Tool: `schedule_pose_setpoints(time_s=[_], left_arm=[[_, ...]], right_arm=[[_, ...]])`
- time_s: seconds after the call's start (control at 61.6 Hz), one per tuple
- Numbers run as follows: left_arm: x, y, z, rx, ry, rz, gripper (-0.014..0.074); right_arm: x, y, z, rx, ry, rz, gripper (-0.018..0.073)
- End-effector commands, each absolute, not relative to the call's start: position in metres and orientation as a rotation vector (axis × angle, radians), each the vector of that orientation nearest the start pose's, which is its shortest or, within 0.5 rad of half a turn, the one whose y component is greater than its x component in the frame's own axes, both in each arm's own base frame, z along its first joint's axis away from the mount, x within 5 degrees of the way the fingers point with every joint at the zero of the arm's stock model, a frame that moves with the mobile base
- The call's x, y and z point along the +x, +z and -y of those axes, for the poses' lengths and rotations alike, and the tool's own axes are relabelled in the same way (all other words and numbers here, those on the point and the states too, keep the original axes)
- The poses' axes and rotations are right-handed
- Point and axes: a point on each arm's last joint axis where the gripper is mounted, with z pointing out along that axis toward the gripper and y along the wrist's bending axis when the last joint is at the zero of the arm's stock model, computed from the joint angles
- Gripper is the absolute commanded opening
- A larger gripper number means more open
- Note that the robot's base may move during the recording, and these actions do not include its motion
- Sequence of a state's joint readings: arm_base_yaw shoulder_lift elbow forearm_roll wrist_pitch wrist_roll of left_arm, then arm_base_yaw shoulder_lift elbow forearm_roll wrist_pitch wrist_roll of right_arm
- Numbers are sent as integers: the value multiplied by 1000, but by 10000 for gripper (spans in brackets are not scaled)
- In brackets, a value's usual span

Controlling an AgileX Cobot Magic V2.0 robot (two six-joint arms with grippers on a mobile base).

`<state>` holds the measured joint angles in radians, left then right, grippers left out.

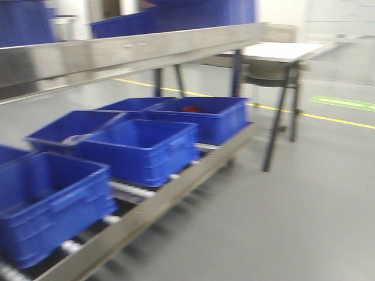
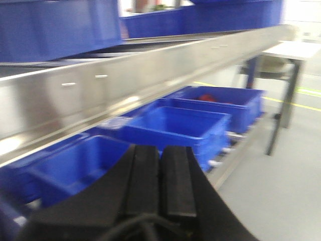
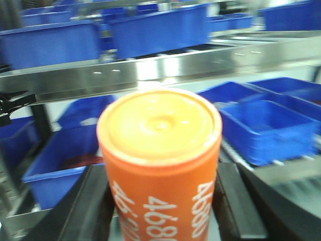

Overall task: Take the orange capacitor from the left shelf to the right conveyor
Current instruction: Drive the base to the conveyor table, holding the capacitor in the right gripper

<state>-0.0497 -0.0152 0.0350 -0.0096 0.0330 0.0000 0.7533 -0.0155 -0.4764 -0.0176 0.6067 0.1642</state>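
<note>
With the right gripper [image 3: 164, 213] clamped on the orange capacitor [image 3: 159, 150] and the left gripper [image 2: 160, 175] closed empty, we risk the smooth cylinder slipping free if the carry jolts.

Motion blur smears all three views. Light is bright and even; shadows under the bins [image 1: 140, 152] are faint. Glare streaks the steel shelf [image 1: 117, 55]. The capacitor [image 3: 159, 165] sits too close to the lens, its pale top washed out and soft.
</note>
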Motion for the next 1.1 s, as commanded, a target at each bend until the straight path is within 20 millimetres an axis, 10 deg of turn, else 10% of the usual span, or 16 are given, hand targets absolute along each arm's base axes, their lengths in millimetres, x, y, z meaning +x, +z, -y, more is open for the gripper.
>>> schedule_pose_setpoints(time_s=[0.0,1.088], left_arm=[[56,200,3,28,-52,-1461,-126],[56,200,3,28,-52,-1461,-126]], right_arm=[[2,327,0,-450,704,-1455,52],[2,327,0,-450,704,-1455,52]])
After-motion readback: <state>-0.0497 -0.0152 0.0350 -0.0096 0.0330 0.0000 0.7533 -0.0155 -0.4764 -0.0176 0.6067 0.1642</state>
